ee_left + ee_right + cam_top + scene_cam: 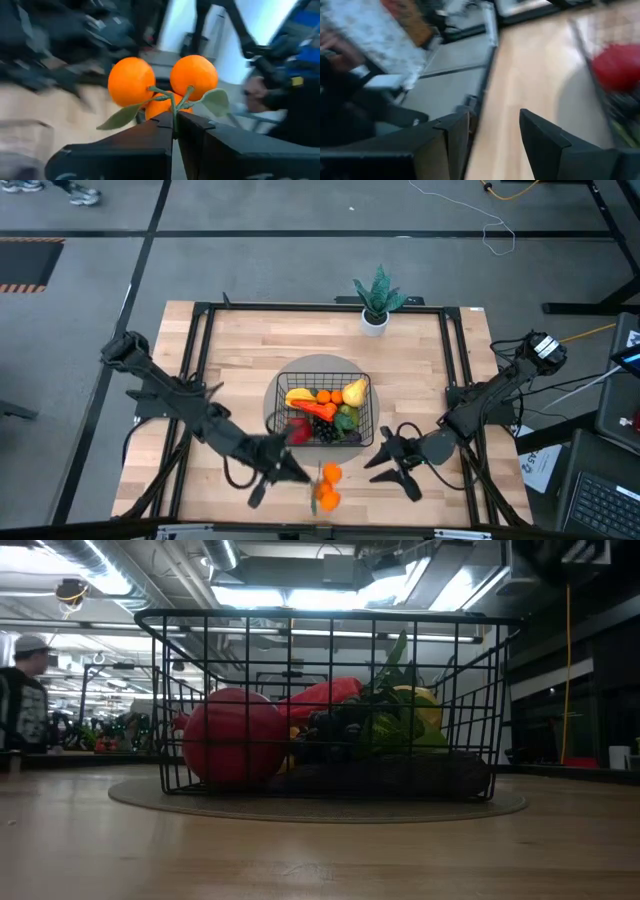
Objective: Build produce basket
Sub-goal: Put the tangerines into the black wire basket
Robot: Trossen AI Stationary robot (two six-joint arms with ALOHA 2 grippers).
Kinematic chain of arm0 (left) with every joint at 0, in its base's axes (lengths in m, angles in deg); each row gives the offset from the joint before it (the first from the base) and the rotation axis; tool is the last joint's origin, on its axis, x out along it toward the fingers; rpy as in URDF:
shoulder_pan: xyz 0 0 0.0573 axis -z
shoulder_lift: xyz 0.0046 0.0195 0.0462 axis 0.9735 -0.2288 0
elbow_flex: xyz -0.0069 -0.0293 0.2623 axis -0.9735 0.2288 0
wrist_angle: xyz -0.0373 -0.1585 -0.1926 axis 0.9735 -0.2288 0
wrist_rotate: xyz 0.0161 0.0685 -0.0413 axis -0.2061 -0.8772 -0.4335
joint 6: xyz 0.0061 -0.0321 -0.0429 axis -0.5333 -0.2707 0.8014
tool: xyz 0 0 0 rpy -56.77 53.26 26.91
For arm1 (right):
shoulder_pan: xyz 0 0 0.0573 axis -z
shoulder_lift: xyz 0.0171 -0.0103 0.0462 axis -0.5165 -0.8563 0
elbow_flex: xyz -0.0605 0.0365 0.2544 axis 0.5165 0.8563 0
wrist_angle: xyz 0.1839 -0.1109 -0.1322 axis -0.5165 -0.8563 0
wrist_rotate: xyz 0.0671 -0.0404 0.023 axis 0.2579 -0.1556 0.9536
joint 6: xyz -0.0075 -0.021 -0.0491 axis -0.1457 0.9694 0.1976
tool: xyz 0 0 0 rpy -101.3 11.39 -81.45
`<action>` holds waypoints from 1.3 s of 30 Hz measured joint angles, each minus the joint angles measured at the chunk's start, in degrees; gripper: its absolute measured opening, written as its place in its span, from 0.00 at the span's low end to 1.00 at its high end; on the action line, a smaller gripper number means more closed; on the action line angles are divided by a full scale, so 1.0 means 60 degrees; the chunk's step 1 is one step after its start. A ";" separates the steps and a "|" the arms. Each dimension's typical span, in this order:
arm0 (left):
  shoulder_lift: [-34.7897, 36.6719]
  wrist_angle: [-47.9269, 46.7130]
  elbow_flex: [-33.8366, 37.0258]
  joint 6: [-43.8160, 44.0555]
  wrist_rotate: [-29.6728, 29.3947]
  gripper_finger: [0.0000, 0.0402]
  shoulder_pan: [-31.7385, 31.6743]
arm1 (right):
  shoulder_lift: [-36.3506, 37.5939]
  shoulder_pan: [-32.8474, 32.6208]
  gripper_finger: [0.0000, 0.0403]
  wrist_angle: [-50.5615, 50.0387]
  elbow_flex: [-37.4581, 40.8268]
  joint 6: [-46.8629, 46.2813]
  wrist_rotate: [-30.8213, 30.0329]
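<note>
The basket is seen on a round grey mat at the middle of the wooden counter, with bare wood left open on every side of it and the widest free stretches toward the counter's left and right edges. A black frame rail runs along the counter's edges, and a small potted plant stands at the middle of the far edge, well apart from the basket. Inside the basket, a red apple lies at the near left corner, dark grapes beside it, a green pear toward the near right, a yellow pear at the far right, two oranges at the far middle, a yellow squash at the far left, and a carrot lies aslant across the middle. Just outside the basket's near side, close to the counter's near edge, a cluster of oranges is pinched by its green stem between the pressed-together fingers of the left end effector; the stem points down into the fingers and the fruit sits above them in the wrist view. The right end effector is held near the basket's near right corner with its fingers spread and nothing between them. In the low view, a person is visible in the room beyond the counter.
</note>
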 joint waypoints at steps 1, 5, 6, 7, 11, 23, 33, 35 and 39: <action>0.0123 -0.0085 0.0000 -0.0382 -0.0197 0.00 -0.0107 | 0.0000 -0.0047 0.41 0.0210 -0.0004 0.0321 0.0149; 0.0537 -0.1019 0.0000 -0.1098 -0.0929 0.00 -0.0678 | 0.0000 -0.0217 0.41 0.0390 -0.0013 0.1533 0.0305; 0.0606 -0.1358 0.0000 -0.1102 -0.1005 0.00 -0.0880 | 0.0000 -0.0221 0.41 0.0337 -0.0013 0.1702 0.0301; 0.0651 -0.1750 0.0000 -0.1094 -0.1054 0.00 -0.1088 | 0.0000 -0.0222 0.41 0.0307 -0.0013 0.1869 0.0298; 0.0648 -0.3088 0.0007 -0.1090 -0.1334 0.00 -0.1943 | 0.0000 -0.0200 0.41 0.0304 -0.0013 0.2453 0.0294; 0.0583 -0.4731 0.0007 -0.1104 -0.1408 0.00 -0.3549 | 0.0000 0.0291 0.41 -0.0808 -0.0009 0.2874 -0.2842; 0.0583 -0.4972 0.0007 -0.1105 -0.1400 0.00 -0.4265 | -0.0011 0.0589 0.41 -0.1935 0.0004 0.1755 0.0570; 0.0583 -0.4963 0.0007 -0.1105 -0.1404 0.00 -0.4388 | -0.0069 0.0679 0.41 -0.2293 0.0082 0.1324 0.0086; 0.0583 -0.4967 0.0007 -0.1098 -0.1400 0.00 -0.4517 | -0.0339 0.0891 0.41 -0.2510 0.0227 0.0805 0.0047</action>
